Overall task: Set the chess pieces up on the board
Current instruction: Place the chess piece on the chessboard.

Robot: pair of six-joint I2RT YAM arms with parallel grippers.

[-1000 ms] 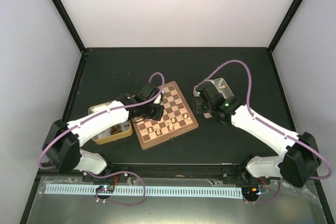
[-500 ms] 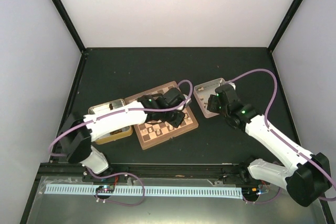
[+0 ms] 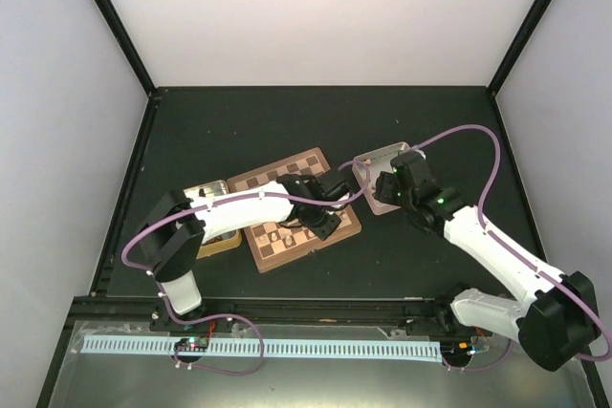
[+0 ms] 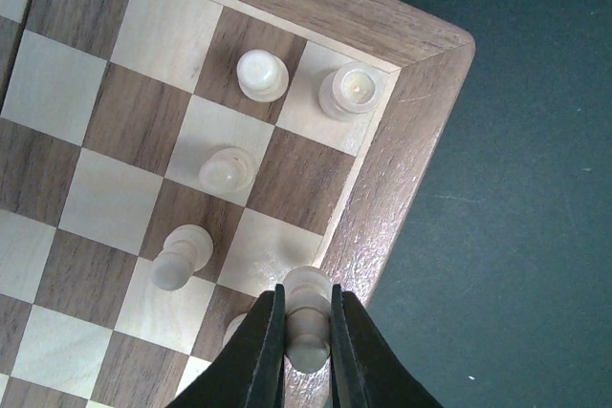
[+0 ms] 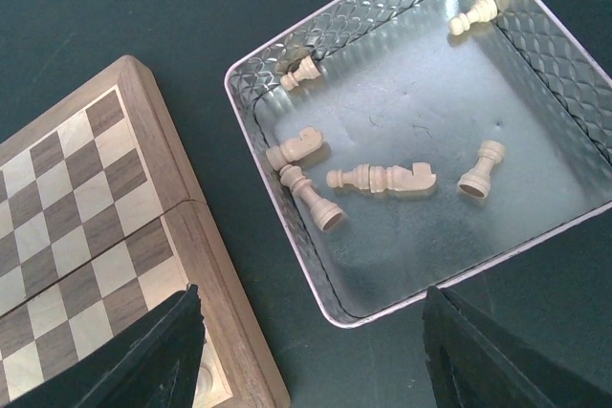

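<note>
- Over one corner of the square wooden chessboard (image 4: 406,131) with tan and brown checks, the left gripper (image 4: 306,291) is clamped on a tiny cream wooden chess piece (image 4: 307,324). The piece is pinched between the black fingers just where the squares meet the reddish-brown rim.
- Five more standing chessmen (image 4: 228,169) occupy squares near the held one, two of them in the corner row.
- Beside the board, the right gripper (image 5: 314,293) hangs with its jaws spread wide and empty above a shallow embossed metal tray (image 5: 382,7), where toppled chessmen (image 5: 378,179) lie scattered.
- Board and tray rest close together on a dark surface (image 5: 115,7).
</note>
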